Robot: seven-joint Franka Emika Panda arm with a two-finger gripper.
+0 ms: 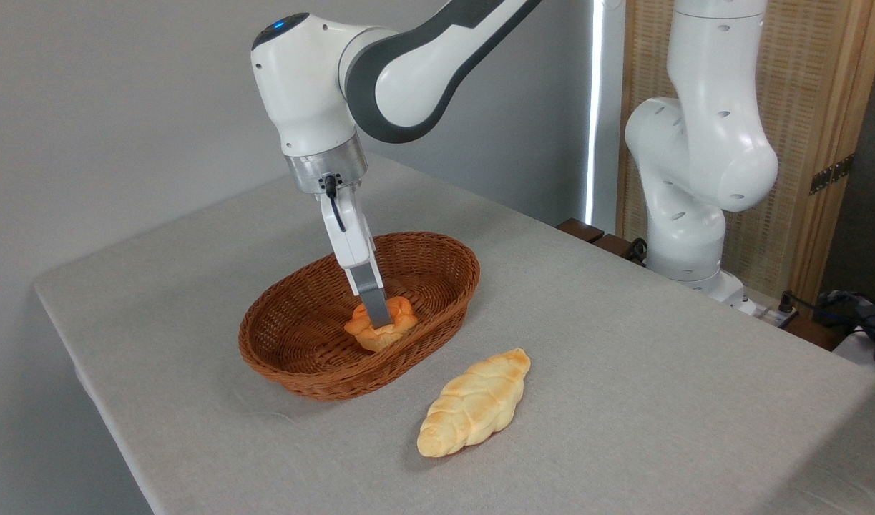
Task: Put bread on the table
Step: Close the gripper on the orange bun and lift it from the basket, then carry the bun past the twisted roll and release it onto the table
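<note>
While the arm reaches down into the wicker basket (408, 250), its claw (377, 315) sits at the bread (380, 330), one grey finger pressed against the bun's top. Whether the claw is clenched on it cannot be told from this side. Bread lies inside the basket. Braided loaf (474, 402) rests on the worktop (623, 343), just beside the basket

no readable text, labels, numbers anywhere

We note a plain grey wall (122, 107), a woven wood-framed screen (816, 107) at right, and a bright vertical light strip (592, 107) between them.
</note>
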